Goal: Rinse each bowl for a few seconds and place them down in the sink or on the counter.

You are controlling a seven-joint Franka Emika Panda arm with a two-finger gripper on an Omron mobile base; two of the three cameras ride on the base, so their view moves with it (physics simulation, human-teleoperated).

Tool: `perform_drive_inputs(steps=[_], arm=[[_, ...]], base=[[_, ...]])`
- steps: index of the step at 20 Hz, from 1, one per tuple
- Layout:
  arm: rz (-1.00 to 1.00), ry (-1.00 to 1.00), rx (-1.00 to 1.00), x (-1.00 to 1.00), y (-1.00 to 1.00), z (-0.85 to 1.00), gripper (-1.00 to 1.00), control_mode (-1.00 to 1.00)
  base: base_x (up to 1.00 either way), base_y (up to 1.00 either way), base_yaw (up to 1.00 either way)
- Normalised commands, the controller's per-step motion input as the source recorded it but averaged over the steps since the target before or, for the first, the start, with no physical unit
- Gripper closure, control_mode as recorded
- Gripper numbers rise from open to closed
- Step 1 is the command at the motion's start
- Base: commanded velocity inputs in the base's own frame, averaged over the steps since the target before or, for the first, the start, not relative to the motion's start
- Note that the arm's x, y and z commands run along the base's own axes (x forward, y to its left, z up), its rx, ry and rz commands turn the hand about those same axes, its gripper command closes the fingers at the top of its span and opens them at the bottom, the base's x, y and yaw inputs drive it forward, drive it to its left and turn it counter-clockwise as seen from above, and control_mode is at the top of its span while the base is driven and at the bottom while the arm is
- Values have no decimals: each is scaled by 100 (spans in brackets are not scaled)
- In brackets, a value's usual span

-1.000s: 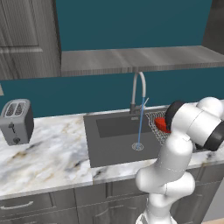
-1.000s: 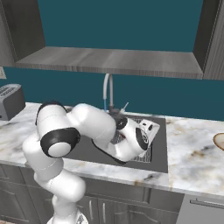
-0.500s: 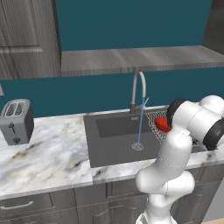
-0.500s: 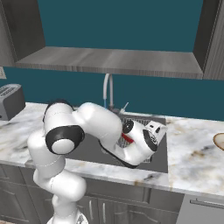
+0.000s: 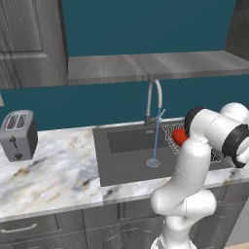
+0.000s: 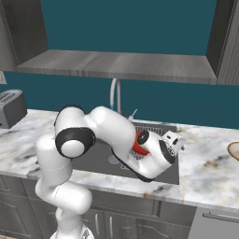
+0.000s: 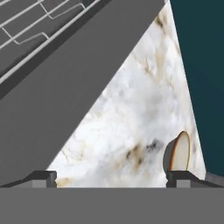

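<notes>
The red bowl [image 5: 179,136] lies in the wire dish basket [image 5: 171,132] at the right side of the sink [image 5: 126,158], partly hidden by the arm, while the tan bowl [image 7: 178,152] sits on the marble counter [image 7: 131,127] to the right of the basin. The gripper [image 7: 111,177] hangs over that counter stretch with its fingers spread wide and nothing between them. A thin stream of water [image 5: 156,138] runs from the faucet [image 5: 153,99] onto the drain [image 5: 153,163]; a toaster [image 5: 18,134] stands far left.

We're looking at a deep teal back wall [image 5: 121,29] with a long grey wood-grain shelf [image 5: 155,65] across it, dark grey wood-grain upper cabinets [image 5: 29,41] at left, and grey drawer-front base cabinets [image 5: 58,228] down below.
</notes>
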Motion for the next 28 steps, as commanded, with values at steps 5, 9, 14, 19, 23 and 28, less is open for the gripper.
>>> perform_drive_inputs(steps=[5, 9, 14, 19, 23, 28], arm=[[-2, 0, 6, 0, -42, 23, -100, -100], [-2, 0, 5, 0, -36, 21, -100, -100], [0, -2, 1, 4, -29, 22, -100, -100], [0, -5, 0, 2, -27, 25, -100, -100], [0, -7, 0, 0, -25, 27, -100, -100], [0, -3, 0, 7, -30, 26, -100, -100]], base=[[0, 0, 0], [0, 0, 0], [0, 0, 0], [0, 0, 0], [0, 0, 0], [0, 0, 0]])
